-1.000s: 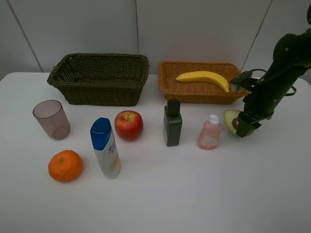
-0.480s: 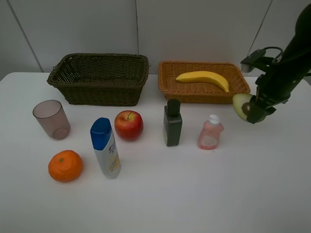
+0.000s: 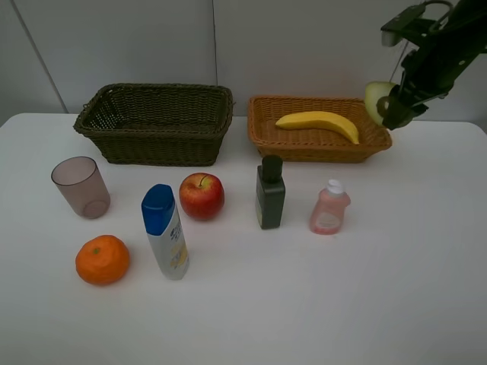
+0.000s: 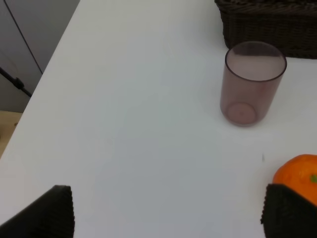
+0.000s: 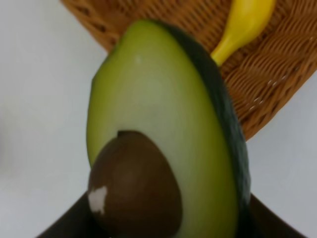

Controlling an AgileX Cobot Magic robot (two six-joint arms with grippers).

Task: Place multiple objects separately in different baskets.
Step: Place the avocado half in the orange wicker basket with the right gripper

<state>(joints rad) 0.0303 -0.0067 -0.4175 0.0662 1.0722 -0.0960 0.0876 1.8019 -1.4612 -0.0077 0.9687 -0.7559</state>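
Observation:
My right gripper [image 3: 389, 109] is shut on the avocado half [image 3: 376, 99] and holds it in the air above the right end of the orange-tan basket [image 3: 268, 137]. The avocado [image 5: 163, 148] fills the right wrist view, with the basket [image 5: 277, 74] and the banana's tip [image 5: 245, 25] behind it. The banana [image 3: 319, 122] lies in that basket. The dark olive-brown basket [image 3: 156, 144] stands at the back left. On the table stand the pinkish cup [image 3: 81, 187], orange [image 3: 102, 259], blue-capped bottle [image 3: 165, 232], red apple [image 3: 202, 196], dark green bottle [image 3: 270, 193] and pink bottle [image 3: 329, 208]. My left gripper [image 4: 168, 218] is open near the cup [image 4: 253, 82] and orange [image 4: 297, 173].
The white table [image 3: 304, 304] ends at a grey wall behind the baskets. In the left wrist view the table's left edge [image 4: 44, 74] drops off to the floor.
My right gripper has lifted the avocado half from the table beside the pink bottle up and back, to above the right end of the orange-tan basket.

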